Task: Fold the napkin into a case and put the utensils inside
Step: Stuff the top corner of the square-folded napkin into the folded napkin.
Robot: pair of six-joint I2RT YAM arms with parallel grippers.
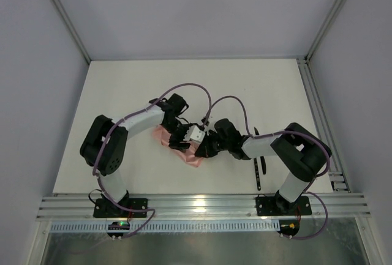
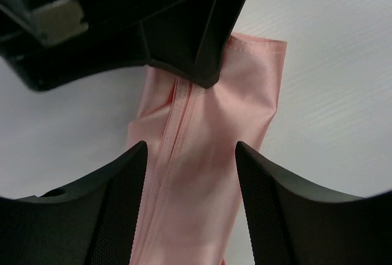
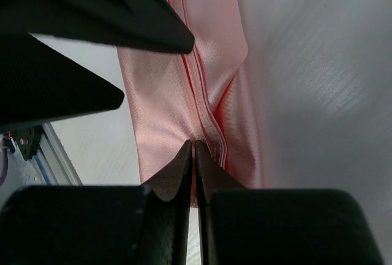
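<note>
While both arms met over the middle of the white table, the thin salmon-pink cloth napkin lay flat beneath them, folded into a long narrow strip. Only its two ends showed past the black grippers in the top view. It rested a little nearer the arm bases than the table's centre.

Seen from the left wrist, the black two-finger left gripper had its jaws standing well apart. One textured finger sat on each side of the strip, and the cloth between them was not clamped. A stitched hem ran lengthwise down the napkin, and soft creases spread from the spot where the other tool came down on it.

Seen from the right wrist, the black two-finger right gripper had its jaws closed, with only a hairline between the fingers. Its tips sat right on the hem line of the napkin, where the fabric puckered. Whether a layer of cloth was caught between the tips could not be told.

Well apart from the cloth, the slim dark stick-like utensils lay on the table to the right, just beside the right arm and partly hidden by it.
</note>
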